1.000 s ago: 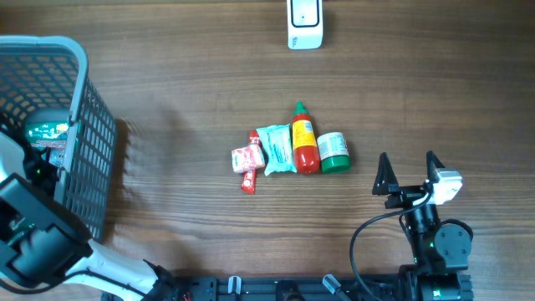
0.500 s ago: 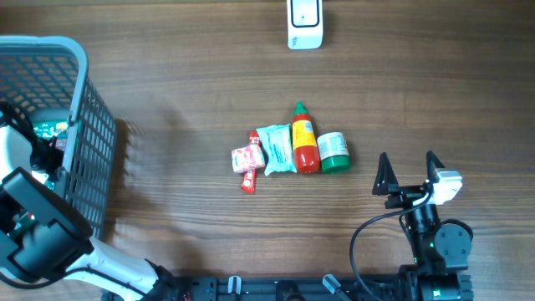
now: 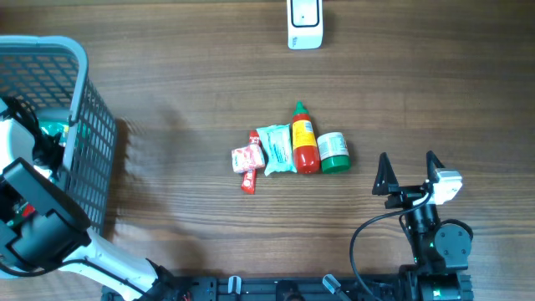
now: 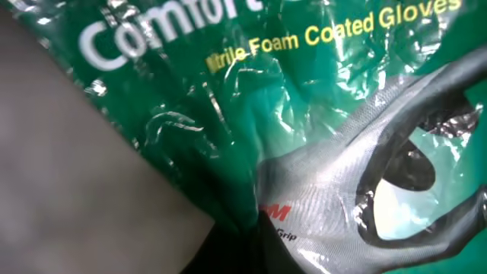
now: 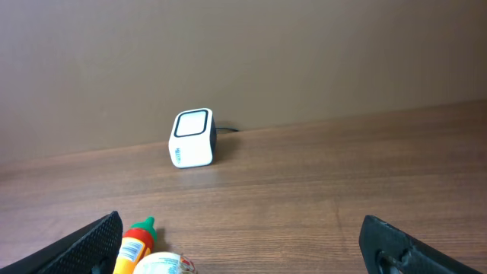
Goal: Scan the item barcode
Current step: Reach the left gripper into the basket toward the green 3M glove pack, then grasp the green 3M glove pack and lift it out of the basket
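In the basket (image 3: pixel 79 92) at the bench's (image 3: pixel 167 84) left edge, the left tool (image 3: pixel 38 142) has just clenched on the green glove packet (image 4: pixel 228 114), apparently ready to lift it for scanning, while the right tool (image 3: pixel 407 163) stays released.

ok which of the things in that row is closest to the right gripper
The green-lidded jar at the row's right end, beside the red sauce bottle; the others lie further left.

A glove packet (image 4: pixel 190 99) lies in the left basket (image 3: pixel 79 75); the scanner (image 3: pixel 305 23) stands behind the central row of items (image 3: pixel 288 150).
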{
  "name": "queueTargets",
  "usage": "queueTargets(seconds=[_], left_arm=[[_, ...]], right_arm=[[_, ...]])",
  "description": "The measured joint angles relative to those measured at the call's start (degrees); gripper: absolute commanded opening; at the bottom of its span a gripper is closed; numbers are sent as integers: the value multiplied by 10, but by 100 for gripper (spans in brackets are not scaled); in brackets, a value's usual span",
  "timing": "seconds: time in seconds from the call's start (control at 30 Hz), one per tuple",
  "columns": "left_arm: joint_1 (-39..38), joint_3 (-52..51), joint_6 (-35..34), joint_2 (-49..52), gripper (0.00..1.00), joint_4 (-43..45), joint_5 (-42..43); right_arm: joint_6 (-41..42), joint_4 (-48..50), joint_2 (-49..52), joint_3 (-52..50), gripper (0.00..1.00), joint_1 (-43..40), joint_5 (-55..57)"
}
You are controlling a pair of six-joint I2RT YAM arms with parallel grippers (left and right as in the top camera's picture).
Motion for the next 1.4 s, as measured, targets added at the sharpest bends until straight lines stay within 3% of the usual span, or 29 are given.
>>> queueTargets(seconds=[0.13,0.27,0.5,0.73,0.93,1.07,1.2,1.4], left_arm=[[23,-1,10,-3,4,-55,-15],[50,-10,71,-28,4,-59,-16],[59,-2,186,-243,4,-16,-8],[59,3,209,-400,4,-11,7],[49,3,241,-490,4,59,112],[-24,3,278,-529,4,88,189],[-139,3,303,-537,4,95,207],[-338,3,440,-522,4,142,217]], right_arm=[[0,0,0,0,100,0,0],[0,0,0,0,100,0,0],[0,0,0,0,100,0,0],[0,0,0,0,100,0,0],[0,0,0,0,100,0,0],[0,0,0,0,100,0,0],[0,0,0,0,100,0,0],[0,0,0,0,100,0,0]])
